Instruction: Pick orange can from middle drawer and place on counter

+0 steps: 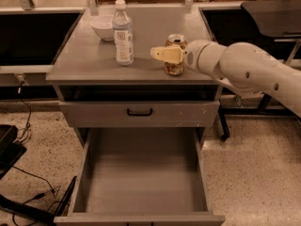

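The orange can (175, 68) stands upright on the counter (89, 62), near its front right edge. My gripper (165, 53) reaches in from the right at the can's height, with its yellowish near finger (162, 54) lying across the front of the can and past it to the left. The jaws look open around the can. The far finger is hidden behind the can. The middle drawer (141, 178) is pulled fully out below, and its grey floor holds nothing.
A clear water bottle (123, 32) and a white bowl (102, 26) stand on the counter's left half. A shallow drawer front with a black handle (139, 112) is closed above the open drawer. Black gear and cables (14, 149) lie on the floor at left.
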Available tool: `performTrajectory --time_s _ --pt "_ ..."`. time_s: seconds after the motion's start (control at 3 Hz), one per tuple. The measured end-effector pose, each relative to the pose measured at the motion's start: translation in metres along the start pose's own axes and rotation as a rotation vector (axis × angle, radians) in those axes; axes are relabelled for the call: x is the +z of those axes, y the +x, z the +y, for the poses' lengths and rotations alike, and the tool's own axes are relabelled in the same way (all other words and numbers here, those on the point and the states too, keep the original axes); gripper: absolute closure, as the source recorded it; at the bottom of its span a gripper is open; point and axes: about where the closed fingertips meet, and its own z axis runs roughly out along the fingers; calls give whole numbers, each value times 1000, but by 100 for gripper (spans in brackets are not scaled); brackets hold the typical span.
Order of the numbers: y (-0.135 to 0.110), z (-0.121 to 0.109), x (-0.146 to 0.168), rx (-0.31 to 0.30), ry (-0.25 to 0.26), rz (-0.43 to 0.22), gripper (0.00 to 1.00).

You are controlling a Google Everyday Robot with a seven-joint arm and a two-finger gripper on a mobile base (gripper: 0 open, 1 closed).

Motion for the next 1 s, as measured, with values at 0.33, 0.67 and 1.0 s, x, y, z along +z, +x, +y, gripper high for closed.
performTrajectory --time_s 0.33,0.67,1.0 --pt "-27 -9 -18 -50 -69 -40 0" --pt "-93 -41 -80 -222 -70 -101 0" --pt "-119 -42 -143 -403 -57 -12 0"
